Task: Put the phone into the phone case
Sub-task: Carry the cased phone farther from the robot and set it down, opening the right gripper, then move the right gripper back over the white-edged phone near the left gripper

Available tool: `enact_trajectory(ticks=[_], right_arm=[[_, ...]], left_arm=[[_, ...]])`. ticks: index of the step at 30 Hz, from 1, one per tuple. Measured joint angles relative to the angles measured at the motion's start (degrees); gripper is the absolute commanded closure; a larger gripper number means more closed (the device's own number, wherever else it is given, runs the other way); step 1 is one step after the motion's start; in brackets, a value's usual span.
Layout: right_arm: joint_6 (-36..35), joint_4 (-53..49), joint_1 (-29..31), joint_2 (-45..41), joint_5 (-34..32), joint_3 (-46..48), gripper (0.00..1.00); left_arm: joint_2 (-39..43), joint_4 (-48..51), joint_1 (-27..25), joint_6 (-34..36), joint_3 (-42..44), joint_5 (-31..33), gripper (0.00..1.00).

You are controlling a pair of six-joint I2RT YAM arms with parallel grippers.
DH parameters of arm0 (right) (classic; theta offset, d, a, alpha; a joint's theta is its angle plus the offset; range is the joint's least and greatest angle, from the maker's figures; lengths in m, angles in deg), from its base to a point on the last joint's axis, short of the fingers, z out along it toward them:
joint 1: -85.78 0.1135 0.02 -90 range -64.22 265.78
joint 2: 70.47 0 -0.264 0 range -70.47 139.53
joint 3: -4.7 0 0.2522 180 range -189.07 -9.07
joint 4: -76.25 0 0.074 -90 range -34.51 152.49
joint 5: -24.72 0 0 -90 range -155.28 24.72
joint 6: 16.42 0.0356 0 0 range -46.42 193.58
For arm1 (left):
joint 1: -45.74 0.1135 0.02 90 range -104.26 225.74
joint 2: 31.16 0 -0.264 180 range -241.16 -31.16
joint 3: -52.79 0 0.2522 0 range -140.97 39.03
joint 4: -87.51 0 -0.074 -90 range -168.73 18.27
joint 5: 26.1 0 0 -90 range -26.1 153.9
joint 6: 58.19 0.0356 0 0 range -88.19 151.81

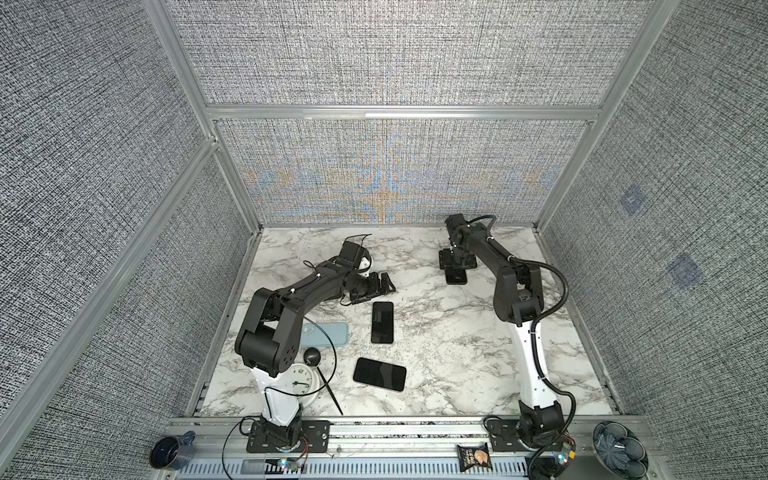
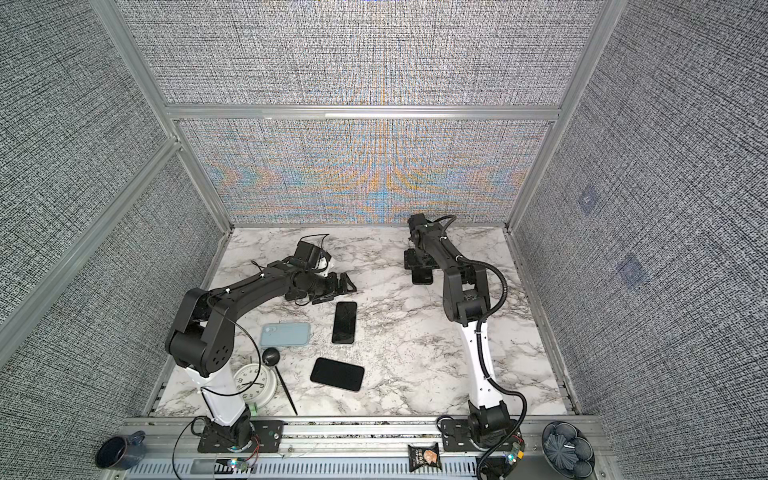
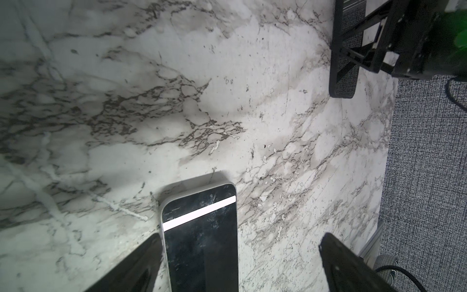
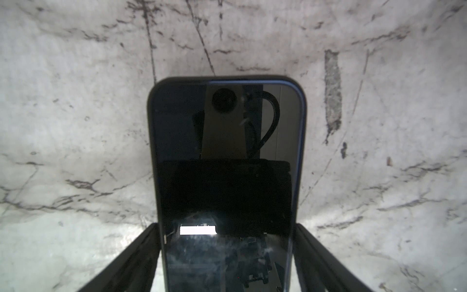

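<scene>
A light blue phone case (image 1: 330, 334) (image 2: 286, 334) lies flat at the left, partly behind my left arm. A black phone (image 1: 382, 322) (image 2: 344, 322) lies just right of it, and a second black phone (image 1: 379, 374) (image 2: 337, 374) lies nearer the front. My left gripper (image 1: 376, 291) (image 2: 336, 286) (image 3: 238, 252) is open over the far end of the first phone (image 3: 202, 240), which sits close to one finger. At the back, my right gripper (image 1: 455, 266) (image 2: 419, 266) (image 4: 227, 232) straddles a phone in a dark case (image 1: 456, 276) (image 4: 227, 151) lying on the table. Its fingers (image 4: 141, 252) flank the case's sides with thin gaps.
A white clock (image 1: 305, 386) and a black ball on a stick (image 1: 312, 357) sit at the front left by my left arm's base. A mug (image 1: 170, 451), a snack packet (image 1: 473, 457) and a dark bowl (image 1: 619, 455) rest on the front rail. Fabric walls enclose the marble table (image 1: 457, 353).
</scene>
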Motion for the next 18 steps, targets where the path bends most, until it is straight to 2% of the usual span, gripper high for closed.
enact_trajectory(ticks=[9,18], right_arm=[[0.2,0.1,0.2,-4.9,-0.6,1.9,0.17],[3.2,2.3,2.9,-15.9,-0.1,15.2,0.18]], left_arm=[[1.1,0.0,0.0,0.2,0.5,-0.2,0.02],[5.6,0.2,0.0,0.1,3.9,0.0,0.03]])
